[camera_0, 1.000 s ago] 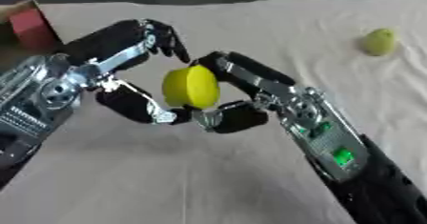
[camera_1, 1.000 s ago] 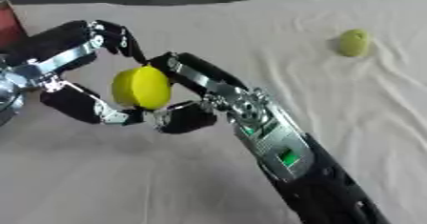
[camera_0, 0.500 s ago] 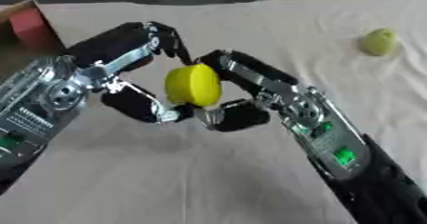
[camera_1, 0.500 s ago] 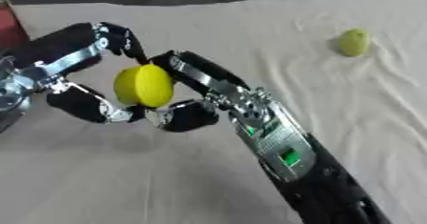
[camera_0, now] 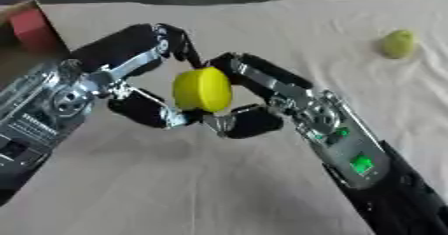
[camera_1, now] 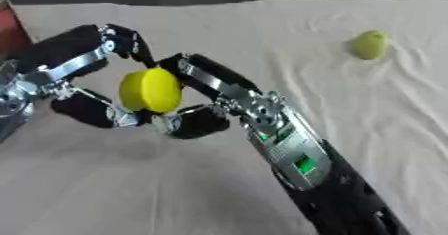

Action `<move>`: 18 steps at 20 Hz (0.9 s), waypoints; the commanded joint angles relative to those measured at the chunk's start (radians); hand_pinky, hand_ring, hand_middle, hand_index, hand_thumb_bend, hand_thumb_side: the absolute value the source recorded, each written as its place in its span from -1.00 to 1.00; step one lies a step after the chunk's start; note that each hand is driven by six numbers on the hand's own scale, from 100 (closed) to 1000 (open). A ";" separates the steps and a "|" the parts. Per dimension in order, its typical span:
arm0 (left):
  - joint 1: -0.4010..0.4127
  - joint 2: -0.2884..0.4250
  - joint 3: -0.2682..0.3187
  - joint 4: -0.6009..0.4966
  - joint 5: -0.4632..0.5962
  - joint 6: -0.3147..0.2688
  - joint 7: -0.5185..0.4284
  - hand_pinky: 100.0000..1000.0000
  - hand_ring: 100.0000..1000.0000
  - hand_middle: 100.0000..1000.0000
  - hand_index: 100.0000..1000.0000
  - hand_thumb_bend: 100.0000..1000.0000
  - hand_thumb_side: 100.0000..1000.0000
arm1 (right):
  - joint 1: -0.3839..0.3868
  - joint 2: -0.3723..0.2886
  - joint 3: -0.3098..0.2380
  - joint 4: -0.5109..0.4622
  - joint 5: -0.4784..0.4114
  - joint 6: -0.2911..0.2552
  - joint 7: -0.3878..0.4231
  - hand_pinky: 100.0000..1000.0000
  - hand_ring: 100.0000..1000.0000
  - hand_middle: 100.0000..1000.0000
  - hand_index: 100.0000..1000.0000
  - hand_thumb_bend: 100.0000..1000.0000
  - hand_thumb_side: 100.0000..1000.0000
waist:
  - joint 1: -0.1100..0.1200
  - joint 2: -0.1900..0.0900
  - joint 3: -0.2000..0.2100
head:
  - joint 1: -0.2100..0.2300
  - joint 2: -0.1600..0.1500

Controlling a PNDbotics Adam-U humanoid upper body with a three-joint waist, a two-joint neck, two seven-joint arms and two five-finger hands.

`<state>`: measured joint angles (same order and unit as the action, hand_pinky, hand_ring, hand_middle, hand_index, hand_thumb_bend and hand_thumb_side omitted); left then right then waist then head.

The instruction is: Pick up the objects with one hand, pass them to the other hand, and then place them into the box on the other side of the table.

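- Holding the centre-left of the frame, a bright yellow object (camera_0: 202, 89), smooth and shaped like a short cylinder with a flat end, sits between the two robot hands above the worktop.
- The left robot hand (camera_0: 131, 79), black with silver joints, comes in from the left edge; its upper fingers arch over the top of the yellow object and its lower finger or thumb curls beneath it, so it is grasping the object.
- The right robot hand (camera_0: 254, 91), rising from the lower right of the frame, also has fingers curled round the yellow object: long fingers lie against its upper right side and a thick black thumb presses in at the lower right.
- Tips of both robot hands meet or nearly meet just below the object; whether they actually touch is hard to tell.
- A green indicator light shows on the silver forearm of the right arm, in the lower right.
- A small yellow-green rounded fruit-like object (camera_0: 398, 43) lies on the cloth in the upper right, well apart from both robot hands.
- A red and brown cardboard box (camera_0: 31, 29) shows at the upper left corner, partly cut off by the frame edge.
- The worktop (camera_1: 376, 109) is covered with a wrinkled beige cloth.
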<state>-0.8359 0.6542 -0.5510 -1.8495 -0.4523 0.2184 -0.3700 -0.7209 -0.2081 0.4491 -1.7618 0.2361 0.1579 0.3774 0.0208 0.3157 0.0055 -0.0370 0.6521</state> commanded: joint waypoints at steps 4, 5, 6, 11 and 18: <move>-0.005 0.066 0.021 -0.093 0.004 0.004 -0.020 0.42 0.38 0.28 0.36 -0.03 -0.68 | -0.006 -0.018 -0.004 -0.015 0.000 -0.002 -0.005 0.19 -0.08 -0.20 0.19 -1.00 -1.00 | 0.005 -0.022 0.003 | 0.004 -0.006; -0.004 0.071 0.021 -0.101 0.007 0.006 -0.024 0.42 0.38 0.28 0.36 0.01 -0.68 | -0.006 -0.018 -0.005 -0.014 0.000 -0.001 -0.006 0.19 -0.09 -0.20 0.18 -1.00 -1.00 | 0.005 -0.023 0.003 | 0.003 -0.006; -0.002 0.076 0.021 -0.108 0.010 0.008 -0.027 0.42 0.38 0.28 0.37 0.02 -0.68 | -0.006 -0.018 -0.005 -0.015 0.000 -0.001 -0.007 0.19 -0.09 -0.20 0.19 -1.00 -1.00 | 0.006 -0.023 0.003 | 0.002 -0.005; 0.006 0.088 0.025 -0.131 0.027 0.026 -0.036 0.42 0.37 0.27 0.36 -0.01 -0.68 | -0.005 -0.017 -0.004 -0.016 -0.002 0.001 -0.009 0.18 -0.09 -0.20 0.18 -1.00 -1.00 | 0.006 -0.023 0.005 | 0.001 -0.006; 0.001 0.069 0.029 -0.122 0.031 0.044 -0.026 0.40 0.34 0.23 0.34 -0.08 -0.63 | -0.006 -0.014 -0.006 -0.017 -0.005 0.000 -0.009 0.18 -0.09 -0.20 0.18 -1.00 -1.00 | 0.005 -0.024 0.004 | 0.003 -0.009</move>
<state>-0.8190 0.7108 -0.5389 -1.9653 -0.4235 0.2572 -0.3992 -0.7127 -0.2154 0.4506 -1.7618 0.2360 0.1588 0.3703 0.0244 0.3157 0.0083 -0.0368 0.6520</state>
